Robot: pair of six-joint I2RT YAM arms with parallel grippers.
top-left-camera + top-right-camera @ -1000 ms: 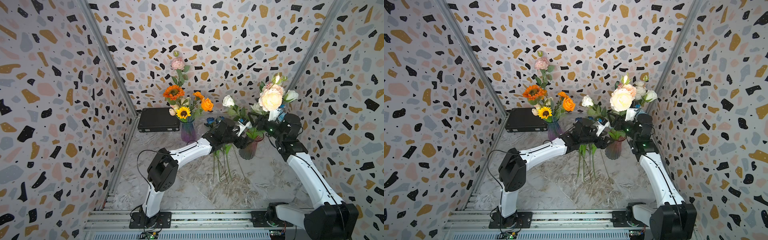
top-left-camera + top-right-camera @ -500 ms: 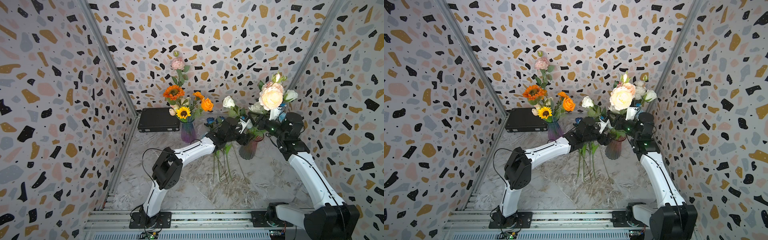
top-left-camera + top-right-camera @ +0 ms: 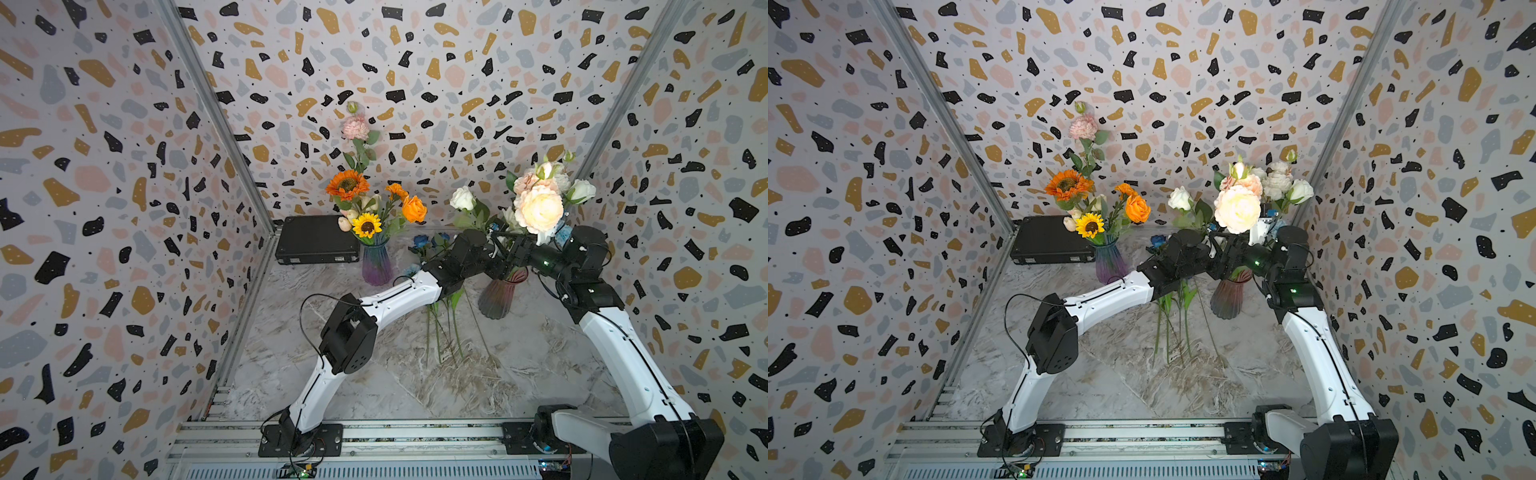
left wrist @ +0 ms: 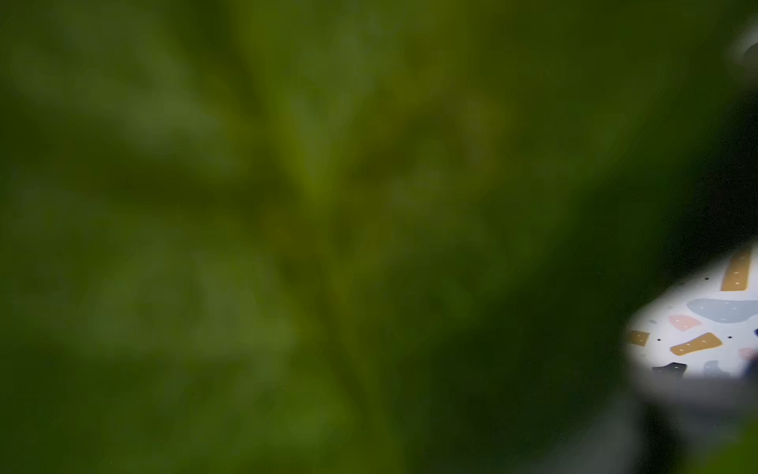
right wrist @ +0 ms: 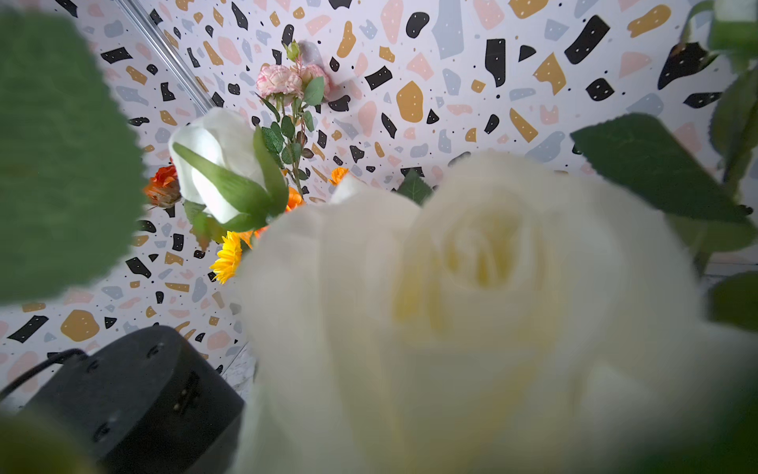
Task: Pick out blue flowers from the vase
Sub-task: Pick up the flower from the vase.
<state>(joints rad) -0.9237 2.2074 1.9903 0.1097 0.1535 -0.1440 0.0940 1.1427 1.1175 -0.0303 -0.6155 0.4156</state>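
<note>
Several blue flowers (image 3: 420, 241), stems front-to-back, heads rearward

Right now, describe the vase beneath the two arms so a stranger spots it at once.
Find the far right corner of the marble table. A ribbed vase stands below where both arms meet. Unlike the purple vase holding orange and yellow flowers, it is reddish-brown and holds pale roses.
</note>
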